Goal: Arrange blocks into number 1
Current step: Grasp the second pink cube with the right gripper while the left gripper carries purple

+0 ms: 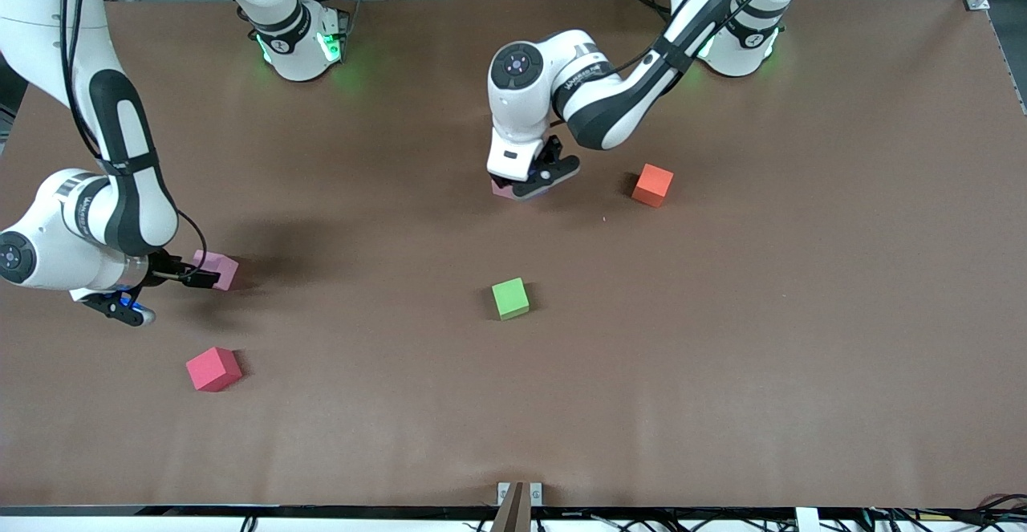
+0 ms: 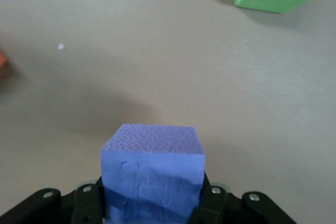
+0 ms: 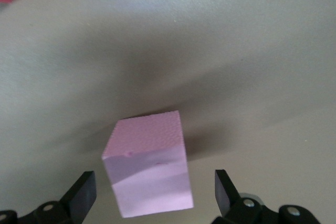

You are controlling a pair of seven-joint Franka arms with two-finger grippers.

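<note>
We see a purple block (image 2: 152,174) clamped between the fingers of the left gripper (image 1: 536,176), low over the middle of the table (image 1: 722,339); only a sliver of it shows in the front view. An orange block (image 1: 652,184) sits near it toward the left arm's end, and a green block (image 1: 510,298) lies nearer the front camera. At the right arm's end, a pink block (image 3: 149,169) rests on the table between the spread fingers of the right gripper (image 1: 164,291), untouched on either side. A red block (image 1: 213,368) lies nearer the camera still.
</note>
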